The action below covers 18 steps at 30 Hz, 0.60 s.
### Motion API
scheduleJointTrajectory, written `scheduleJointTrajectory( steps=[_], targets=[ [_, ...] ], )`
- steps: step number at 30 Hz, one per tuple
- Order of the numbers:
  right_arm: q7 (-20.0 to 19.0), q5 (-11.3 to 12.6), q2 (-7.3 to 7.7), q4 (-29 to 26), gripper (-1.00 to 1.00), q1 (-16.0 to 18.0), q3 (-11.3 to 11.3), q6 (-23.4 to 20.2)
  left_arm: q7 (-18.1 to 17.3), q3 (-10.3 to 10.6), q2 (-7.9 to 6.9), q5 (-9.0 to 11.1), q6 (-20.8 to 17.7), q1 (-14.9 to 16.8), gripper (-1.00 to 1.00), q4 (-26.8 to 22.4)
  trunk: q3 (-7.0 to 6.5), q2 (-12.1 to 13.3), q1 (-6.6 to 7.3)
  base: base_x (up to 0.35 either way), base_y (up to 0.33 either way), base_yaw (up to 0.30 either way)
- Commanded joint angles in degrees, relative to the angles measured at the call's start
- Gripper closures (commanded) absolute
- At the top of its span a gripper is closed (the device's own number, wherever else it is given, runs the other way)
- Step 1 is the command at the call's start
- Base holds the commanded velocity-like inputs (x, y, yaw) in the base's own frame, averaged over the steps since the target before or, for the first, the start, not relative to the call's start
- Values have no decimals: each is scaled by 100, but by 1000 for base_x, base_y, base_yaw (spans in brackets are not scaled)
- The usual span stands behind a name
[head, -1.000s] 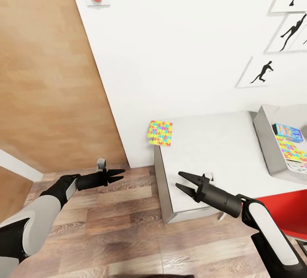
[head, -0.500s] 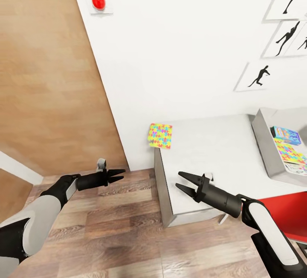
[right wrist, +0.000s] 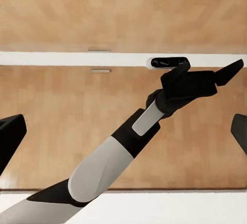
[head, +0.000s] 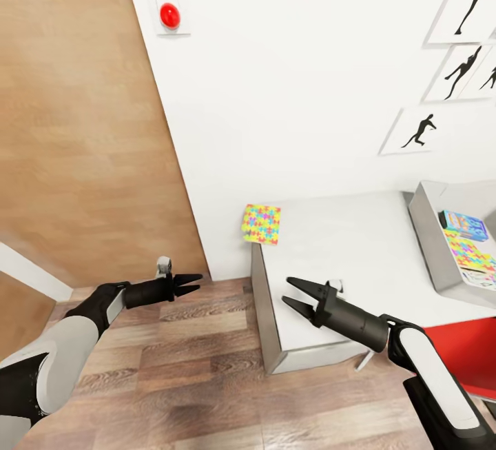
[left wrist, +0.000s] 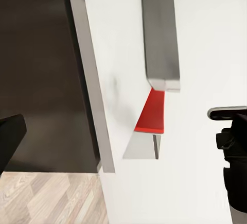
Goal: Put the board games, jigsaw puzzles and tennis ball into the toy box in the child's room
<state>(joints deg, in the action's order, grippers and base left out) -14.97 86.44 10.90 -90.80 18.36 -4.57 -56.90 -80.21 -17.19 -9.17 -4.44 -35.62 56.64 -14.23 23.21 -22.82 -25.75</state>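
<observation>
Both claws hang empty over the scene: the left gripper (head: 193, 284) is held above the plank floor (head: 172, 367), its fingers spread wide, and the right gripper (head: 295, 295) is over the near end of the table (head: 344, 243), its two fingers plainly apart. One puzzle (head: 261, 223) lies at the table's far left corner, hard by the wall, with part of it overhanging the edge. At the table's right end stands the toy box (head: 427, 229), and inside it lie a blue game box (head: 464, 225) toward the wall, a second puzzle (head: 471, 249) nearer, and a white-edged game box (head: 480, 278) nearest, cut off by the picture's edge. A red seat (head: 468, 353) shows below the table's right part. On the wall (head: 296, 78) are a red button (head: 169, 15) on a white plate and, to the right, black silhouette pictures (head: 421, 129). Left of the wall stands the brown door (head: 76, 126). The left wrist camera takes in the table's pale top (left wrist: 123, 54), the grey box (left wrist: 160, 33) and the red seat (left wrist: 152, 113); the right wrist camera looks at the left arm (right wrist: 128, 147) and its gripper (right wrist: 226, 74) before the wooden door (right wrist: 123, 13).
</observation>
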Motion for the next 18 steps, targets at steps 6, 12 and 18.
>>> scheduleJointTrajectory(
  steps=[6, 12, 18],
  targets=[
    [-58, -57, -46, 1, -100, 9, 0, -4, -30, -38, 2, -48, -63, 5, -100, -1, -48, -9, -3, 0, 0, 67],
    [-58, -57, -52, 1, -100, 8, 0, 2, -30, -38, 0, -48, -62, 5, -100, -1, -105, -9, -3, 0, 0, 68],
    [-58, -57, -52, 1, -100, 9, 3, 2, -30, -38, 3, -48, -66, 5, -100, -1, -161, -9, -3, 0, 0, 69]
  ],
)
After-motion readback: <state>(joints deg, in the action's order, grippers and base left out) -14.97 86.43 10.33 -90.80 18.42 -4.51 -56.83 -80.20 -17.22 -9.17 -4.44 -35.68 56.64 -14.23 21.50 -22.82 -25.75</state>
